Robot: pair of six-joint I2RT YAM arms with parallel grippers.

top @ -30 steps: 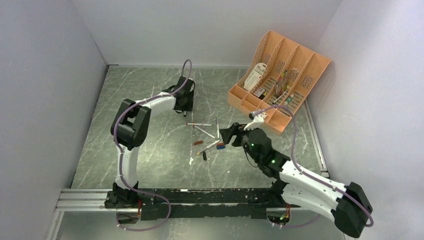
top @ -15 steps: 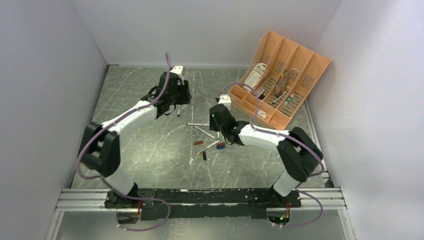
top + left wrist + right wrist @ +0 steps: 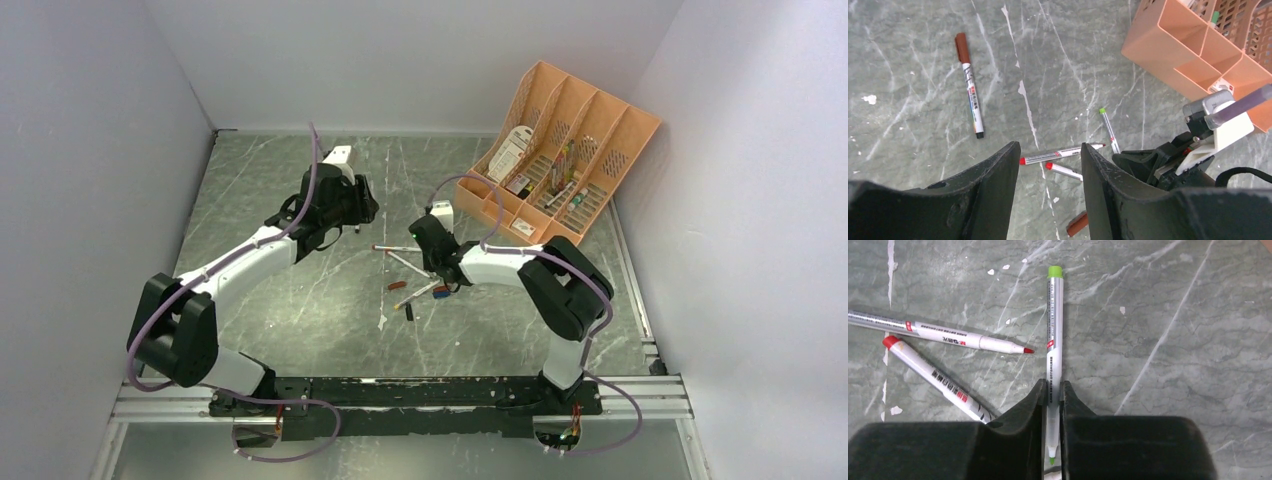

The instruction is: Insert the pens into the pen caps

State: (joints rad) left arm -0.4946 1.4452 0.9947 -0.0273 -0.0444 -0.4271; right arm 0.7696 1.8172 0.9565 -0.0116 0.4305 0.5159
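Right end effector [image 3: 1052,390] pinches a green-tipped pen [image 3: 1054,330] lying mid-surface [image 3: 320,340]. Left end effector [image 3: 1049,150] hovers half open, empty. Red-tipped pens [image 3: 943,337] and loose caps [image 3: 398,285] lie nearby, unjoined; capping seems barely begun.

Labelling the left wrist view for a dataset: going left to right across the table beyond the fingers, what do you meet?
In order: brown-capped pen → long red-ended pen → green-ended pen → orange organizer tray.
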